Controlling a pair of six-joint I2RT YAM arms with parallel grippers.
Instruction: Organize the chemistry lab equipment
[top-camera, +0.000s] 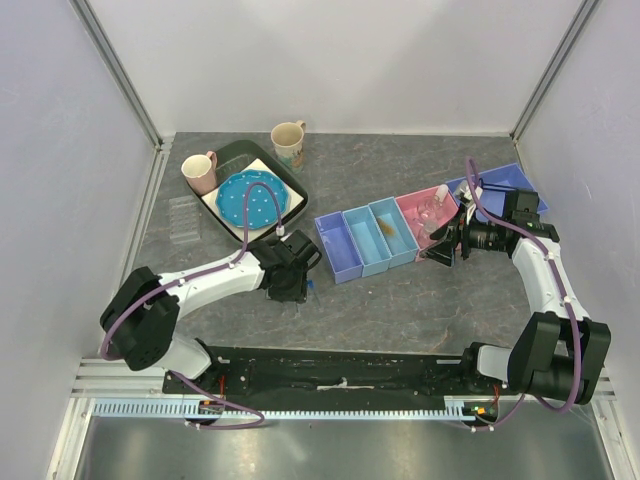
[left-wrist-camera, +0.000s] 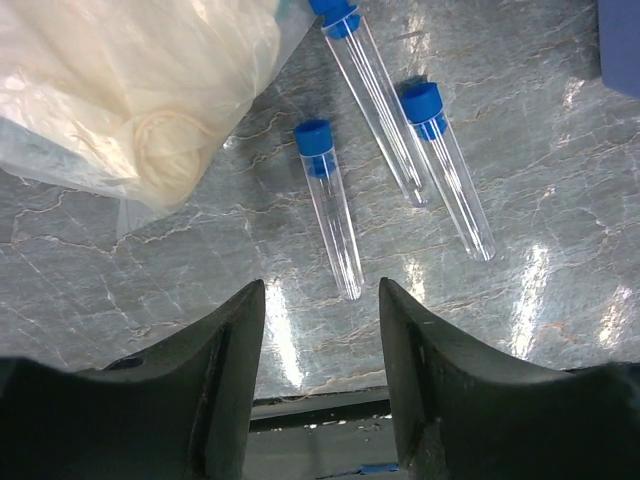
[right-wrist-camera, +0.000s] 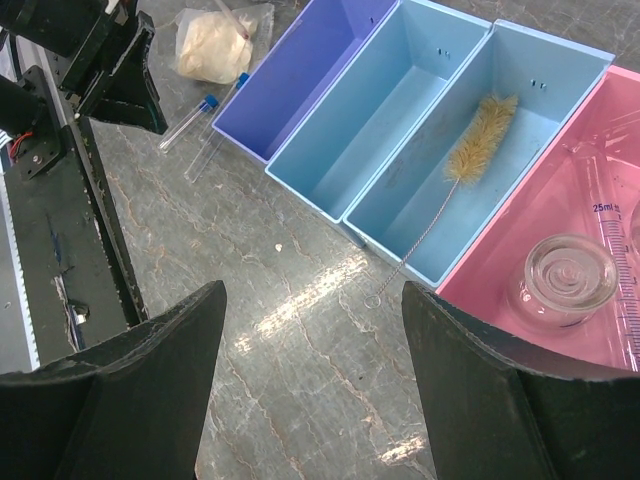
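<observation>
Three blue-capped clear tubes lie on the grey table in the left wrist view: a short one (left-wrist-camera: 330, 210), a long one (left-wrist-camera: 375, 105) and a third one (left-wrist-camera: 448, 170). My left gripper (left-wrist-camera: 320, 285) hangs open just short of the short tube's closed end, with nothing between its fingers. A whitish bag (left-wrist-camera: 130, 90) lies to the tubes' left. My right gripper (right-wrist-camera: 312, 290) stands open over bare table in front of the bins. The pink bin (right-wrist-camera: 575, 200) holds a clear glass flask (right-wrist-camera: 562, 280) and a graduated cylinder (right-wrist-camera: 615, 270).
A row of bins stands at centre right: purple (top-camera: 338, 245), light blue (top-camera: 363, 238), light blue with a bristle brush (right-wrist-camera: 480, 140), pink (top-camera: 425, 215), and another purple one (top-camera: 500, 185). Two mugs (top-camera: 199, 172) (top-camera: 288, 143) and a blue dotted plate (top-camera: 251, 198) sit at the back left, beside a clear ribbed piece (top-camera: 183, 217).
</observation>
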